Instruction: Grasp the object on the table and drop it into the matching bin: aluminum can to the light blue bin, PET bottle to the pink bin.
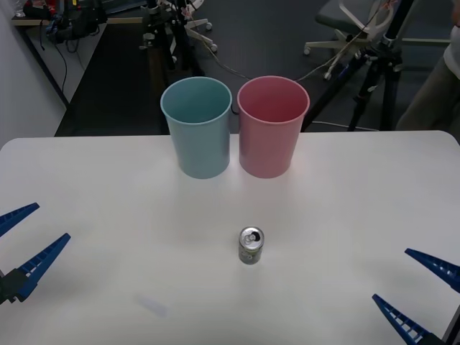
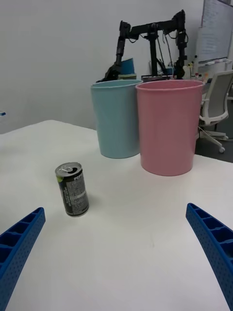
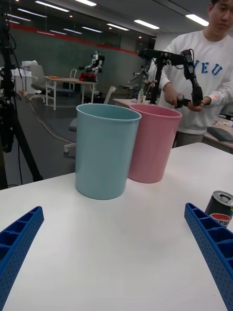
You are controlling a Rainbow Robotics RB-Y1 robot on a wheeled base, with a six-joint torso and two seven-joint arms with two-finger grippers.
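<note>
The can [image 1: 251, 246] stood upright on the white desk [image 1: 100, 187], roughly midway between the left and right edges and nearer the near edge than the far one. Pull-tab top faced up; nothing touched it.

The light blue bin [image 1: 197, 129] and the pink bin [image 1: 272, 128] stood side by side at the middle of the far edge, blue to the robot's left, pink to its right, rims close together or just touching. Both upright, mouths open upward. The can sat well apart from them, in line with the gap between the two.

The left gripper [image 1: 24, 236] hovered well above the near left corner of the desk, its two blue ribbed fingers spread wide, released, holding nothing, tips pointing inward and toward the far side. The right gripper [image 1: 415, 289] sat at the near right corner in a mirrored pose, fingers likewise spread apart and empty, tips pointing inward.

From the right wrist, the can [image 2: 72, 189] stood between the spread fingers [image 2: 19, 243] but ahead of them. From the left wrist, the can [image 3: 221, 208] showed just past one finger [image 3: 211, 243].
</note>
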